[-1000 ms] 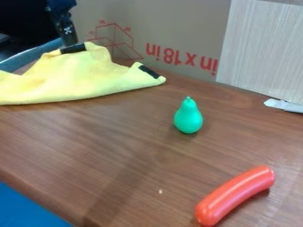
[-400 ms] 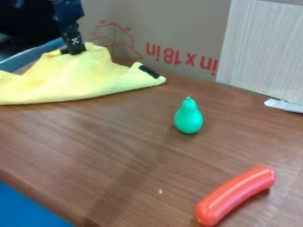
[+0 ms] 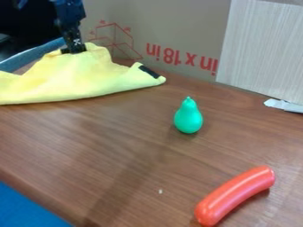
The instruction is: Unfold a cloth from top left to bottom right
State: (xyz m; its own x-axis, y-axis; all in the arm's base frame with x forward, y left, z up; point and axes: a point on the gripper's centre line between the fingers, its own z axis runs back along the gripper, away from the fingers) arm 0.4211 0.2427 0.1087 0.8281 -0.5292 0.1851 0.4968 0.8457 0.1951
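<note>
Yellow cloth [image 3: 77,77]: bunched at the far left of the table [image 3: 112,150]. Gripper [image 3: 73,49]: at the cloth's far, raised edge; opening and hold cannot be determined. Progress, as judged: unfolding not yet achieved. Remaining: draw that edge near-right, spread flat.

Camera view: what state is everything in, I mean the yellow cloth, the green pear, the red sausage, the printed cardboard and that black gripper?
Yellow cloth: bunched, not spread flat.
Green pear: whole, narrow end up.
Red sausage: whole, curved, lying down.
Printed cardboard: upright, lettering upside down.
Black gripper: lowered, at the cloth's upper edge.
</note>
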